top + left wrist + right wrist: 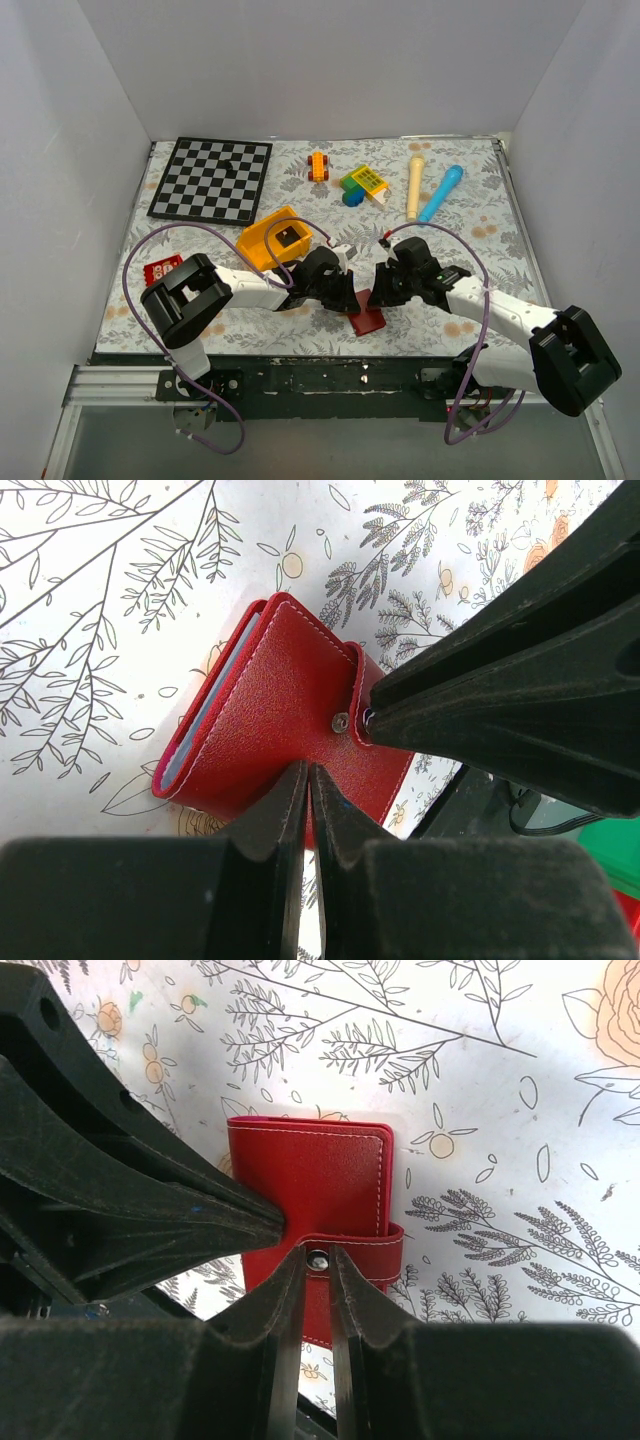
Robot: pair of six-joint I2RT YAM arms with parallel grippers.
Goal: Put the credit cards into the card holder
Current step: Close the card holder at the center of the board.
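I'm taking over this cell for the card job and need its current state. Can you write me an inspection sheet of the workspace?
Surface: table under a floral-print cover, lying flat.
Job's things: red card holder folded, near the front edge between both arms; loose credit cards: nothing seen.
Clutter: chessboard, toy car, toy blocks, cream stick, blue stick, yellow bin with a dark item inside that I cannot identify, red pack at the left edge.
Grippers: left gripper shut, tips on the holder's face; right gripper pinching the holder's snap tab.
Cables: purple cables loop over both arms, off the holder.
Surroundings: white walls on three sides.
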